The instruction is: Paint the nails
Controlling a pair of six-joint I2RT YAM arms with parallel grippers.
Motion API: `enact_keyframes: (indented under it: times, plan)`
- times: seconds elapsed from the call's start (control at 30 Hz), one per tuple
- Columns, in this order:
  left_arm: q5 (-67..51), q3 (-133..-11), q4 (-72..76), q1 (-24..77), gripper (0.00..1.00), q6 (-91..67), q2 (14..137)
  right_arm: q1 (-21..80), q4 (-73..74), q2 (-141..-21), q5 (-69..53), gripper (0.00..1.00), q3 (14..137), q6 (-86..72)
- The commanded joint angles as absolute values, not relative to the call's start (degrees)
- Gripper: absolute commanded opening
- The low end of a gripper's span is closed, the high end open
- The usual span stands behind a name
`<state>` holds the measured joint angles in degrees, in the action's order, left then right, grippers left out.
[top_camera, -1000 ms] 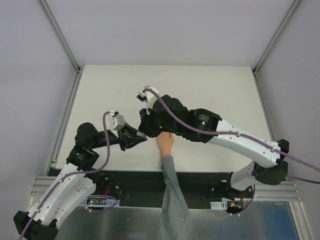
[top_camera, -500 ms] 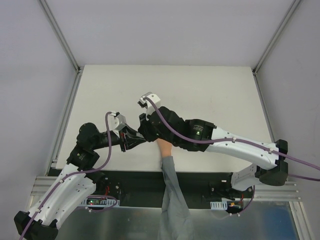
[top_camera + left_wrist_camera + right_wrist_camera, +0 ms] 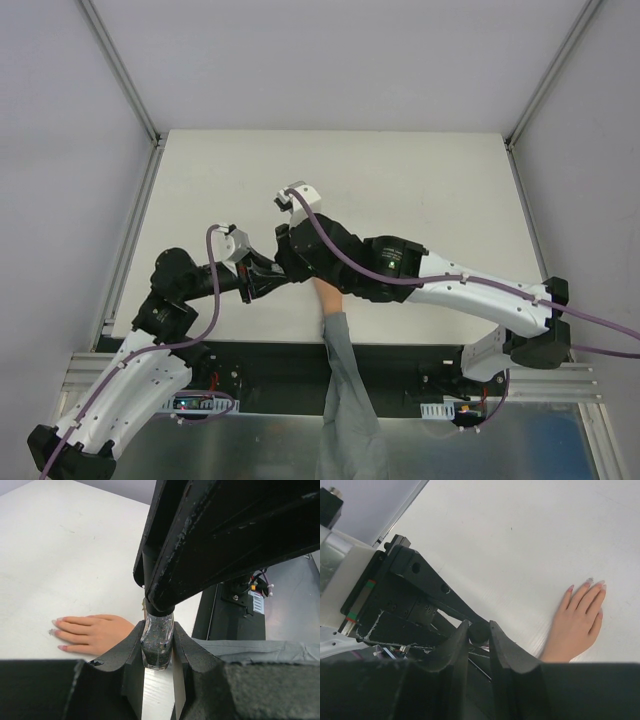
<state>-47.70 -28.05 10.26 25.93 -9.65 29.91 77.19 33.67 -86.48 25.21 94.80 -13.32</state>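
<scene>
The overhead cam honestly doesn't give you much. The right arm [image 3: 440,280] lies straight across the small peach-coloured mannequin hand with a grey sleeve [image 3: 329,297]. Only the heel of the palm and the sleeve poke out, and the fingers are completely covered. Both tools meet in one dark clump just left of it, and from up there I can't tell what either one has.

The wrist cams sort that out. On the left wrist cam, the left tool [image 3: 157,630] is clamped on a small clear glass bottle with dark glittery stuff in the bottom [image 3: 156,656], standing upright between the fingers. The bottle's top is swallowed by the black body of the right tool above it, so only the lower end of the black cap shows there. The mannequin hand lies flat, palm down, on the white tabletop [image 3: 65,550], near the bottle. I can't tell whether they touch.

On the right wrist cam, the right tool [image 3: 479,626] is pinched closed on a small dark round cap [image 3: 479,634], with the left tool's black frame right beside it. The glass is hidden in this view. The nails [image 3: 590,582] are tiny pinkish tips at the finger ends, barely different from the skin. The wrist is cut off by the tool's own body at the bottom.
</scene>
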Motion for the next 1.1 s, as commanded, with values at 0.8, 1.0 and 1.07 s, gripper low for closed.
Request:
enact_keyframes:
  times: [0.8, 1.0, 1.07]
  plan:
    - [-67.32, -31.03, 21.62, 26.54, 0.00, -15.82, 32.43, 64.77, 57.30, -85.94, -28.82, 0.73, 114.25, 28.45]
    - [-67.59, -31.03, 21.62, 26.54, 0.00, -15.91, 32.52, 64.78, 55.81, -88.42, -31.11, 0.58, 115.49, 32.43]
    - [-67.50, -31.03, 21.62, 26.54, 0.00, -15.91, 32.43, 64.86, 55.55, -88.86, -31.55, 0.56, 116.01, 33.05]
